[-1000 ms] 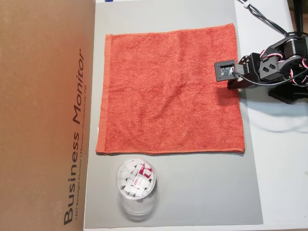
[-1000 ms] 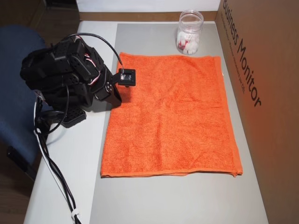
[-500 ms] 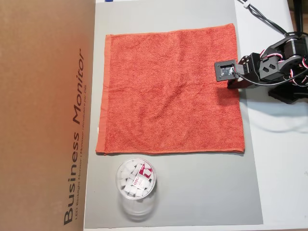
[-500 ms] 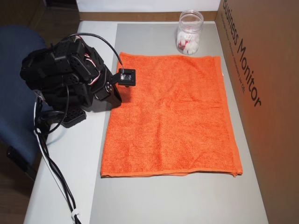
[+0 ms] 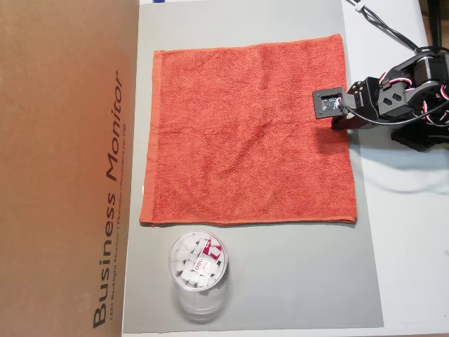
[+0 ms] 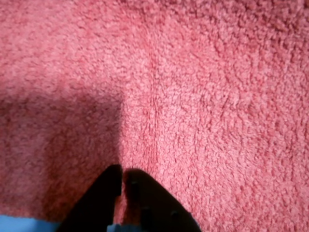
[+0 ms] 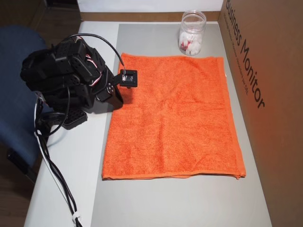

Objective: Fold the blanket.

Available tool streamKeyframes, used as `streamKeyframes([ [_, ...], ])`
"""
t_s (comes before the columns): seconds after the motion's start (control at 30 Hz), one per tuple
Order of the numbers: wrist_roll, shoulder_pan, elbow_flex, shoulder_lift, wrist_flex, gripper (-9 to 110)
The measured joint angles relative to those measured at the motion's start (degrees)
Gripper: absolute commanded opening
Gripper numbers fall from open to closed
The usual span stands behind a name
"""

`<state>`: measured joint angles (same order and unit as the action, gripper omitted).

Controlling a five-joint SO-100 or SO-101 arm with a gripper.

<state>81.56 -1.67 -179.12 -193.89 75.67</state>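
Note:
The blanket (image 5: 245,133) is an orange-red terry towel lying flat and folded in half on a grey mat (image 5: 295,274); it shows in both overhead views (image 7: 173,118). Its hemmed band runs along the side next to the cardboard box. My gripper (image 5: 338,123) sits folded low at the blanket's edge beside the arm's base, seen too from the other side (image 7: 117,98). In the wrist view the two black fingertips (image 6: 123,176) meet just over the blanket's pile (image 6: 193,96), shut with nothing gripped.
A clear plastic jar (image 5: 198,270) with white pieces stands on the mat past one blanket edge (image 7: 191,34). A tall brown cardboard box (image 5: 63,168) walls the side opposite the arm. Cables (image 7: 57,175) trail off the arm's base. A blue chair (image 7: 14,94) stands beside the table.

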Motion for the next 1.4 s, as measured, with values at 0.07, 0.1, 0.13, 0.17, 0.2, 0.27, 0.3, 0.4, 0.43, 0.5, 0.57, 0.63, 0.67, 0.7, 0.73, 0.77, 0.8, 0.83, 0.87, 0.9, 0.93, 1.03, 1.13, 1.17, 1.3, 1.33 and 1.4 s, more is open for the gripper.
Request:
streamKeyframes([
  [0.07, 0.0, 0.0, 0.0, 0.0, 0.0, 0],
  [0.1, 0.0, 0.0, 0.0, 0.0, 0.0, 0],
  [0.13, 0.0, 0.0, 0.0, 0.0, 0.0, 0],
  [0.17, 0.0, 0.0, 0.09, 0.0, 0.09, 0],
  [0.2, 0.0, 0.0, 0.26, 0.0, 0.26, 0],
  [0.27, 0.0, 0.0, 0.53, 0.0, 0.26, 0],
  [0.3, 0.0, 0.0, 0.53, 0.0, 0.35, 0],
  [0.4, 0.0, 0.0, 1.76, -0.09, 0.35, 0],
  [0.43, 0.0, 0.0, 2.37, 0.0, 0.35, 0],
  [0.5, 0.0, 0.0, 3.43, 0.35, 0.35, 0],
  [0.57, 0.0, 0.0, 5.19, 2.29, 0.35, 0],
  [0.63, -0.09, 0.0, 7.47, 5.63, 0.35, 0],
  [0.67, -0.09, -0.09, 8.61, 6.59, 0.35, 0],
  [0.7, -0.09, -0.18, 9.93, 7.47, 0.35, 0],
  [0.73, 0.0, -0.35, 11.34, 8.79, 0.35, 0],
  [0.77, 0.0, -0.44, 12.83, 10.37, 0.35, 0],
  [0.8, 0.0, -0.44, 14.15, 12.04, 0.35, 0],
  [0.83, 0.0, -0.35, 15.56, 13.62, 0.35, 0],
  [0.87, 0.0, -0.26, 17.4, 15.03, 0.53, 0],
  [0.9, 0.0, -0.26, 18.81, 15.47, 0.62, 0],
  [0.93, 0.0, -0.26, 20.3, 16.52, 0.62, 0],
  [1.03, 0.0, -0.26, 25.22, 21.27, 0.62, 0],
  [1.13, 0.0, -0.44, 30.76, 25.49, 0.7, 0],
  [1.17, 0.0, -0.44, 31.29, 25.75, 0.62, 0],
  [1.3, 0.62, -2.99, 37.0, 29.88, 0.7, 0],
  [1.33, 0.44, -3.25, 37.88, 31.11, 0.7, 0],
  [1.4, 0.09, -4.31, 39.73, 32.08, 0.7, 0],
])
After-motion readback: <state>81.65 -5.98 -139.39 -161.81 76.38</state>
